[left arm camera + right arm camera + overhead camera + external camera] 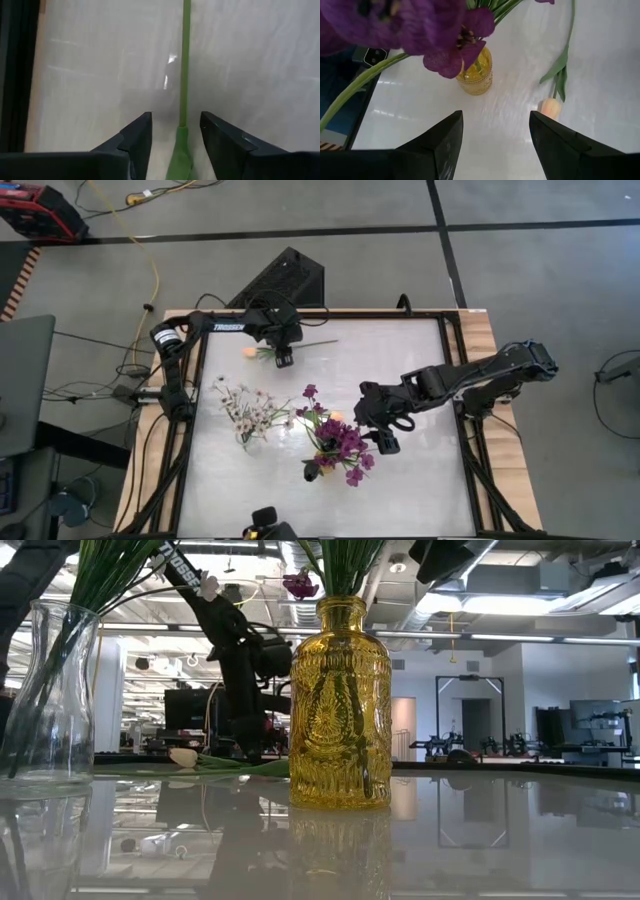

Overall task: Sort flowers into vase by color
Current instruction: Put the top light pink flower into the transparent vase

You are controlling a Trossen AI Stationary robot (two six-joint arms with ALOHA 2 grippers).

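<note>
A cream-peach tulip [249, 352] lies flat on the white table near its far edge, also seen in the low view [183, 757]. My left gripper [283, 360] is open above it, a finger on each side of its green stem [185, 60] without touching. Purple flowers [340, 442] stand with their stems in a yellow glass vase [340, 700]. White sprays [245, 405] stand in a clear vase [50, 690]. My right gripper [388, 442] hovers open just right of the purple flowers [445, 35]. A second peach tulip [551, 106] lies on the table beside the yellow vase [475, 75].
The two vases stand close together at the table's near middle. A black frame [462, 380] runs round the table's edges. Bare tabletop [400, 350] lies between the two arms and to the right. A small camera [265, 525] sits at the near edge.
</note>
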